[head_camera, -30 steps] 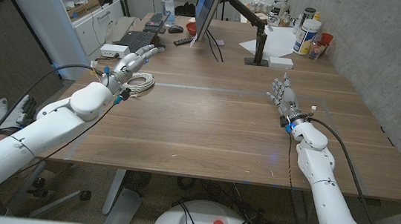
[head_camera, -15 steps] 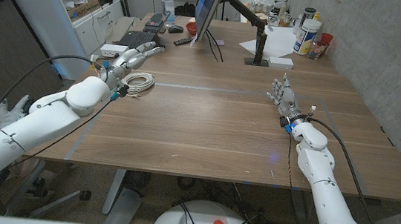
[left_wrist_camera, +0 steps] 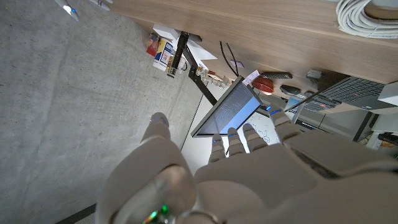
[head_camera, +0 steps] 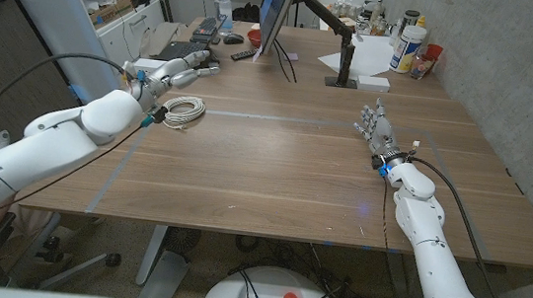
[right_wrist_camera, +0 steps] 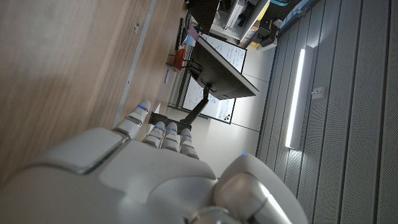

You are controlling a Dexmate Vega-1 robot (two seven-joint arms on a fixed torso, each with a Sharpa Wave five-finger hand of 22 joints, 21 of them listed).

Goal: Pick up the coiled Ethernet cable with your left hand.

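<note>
The coiled Ethernet cable (head_camera: 182, 111) is a white coil lying on the wooden table (head_camera: 285, 161) at its left side; part of it shows in the left wrist view as coiled cable (left_wrist_camera: 367, 15). My left hand (head_camera: 178, 67) hovers above and beyond the coil, fingers stretched out and apart, holding nothing; in its own wrist view the left hand (left_wrist_camera: 249, 168) points toward the monitor. My right hand (head_camera: 376, 128) stands at the right side of the table, fingers up and apart, empty; the right hand (right_wrist_camera: 143, 162) fills the lower part of its wrist view.
A monitor (head_camera: 277, 11) on a stand, a laptop (head_camera: 179, 53), a remote (head_camera: 244, 55) and a red bowl (head_camera: 254, 37) sit behind the coil. Bottles and cups (head_camera: 411, 45) stand at the back right. A monitor arm base (head_camera: 342, 73) is at the back middle.
My left arm has lifted and swung back and leftward, and the hand has moved off the coil toward the laptop. The cable and the right hand have stayed put.
</note>
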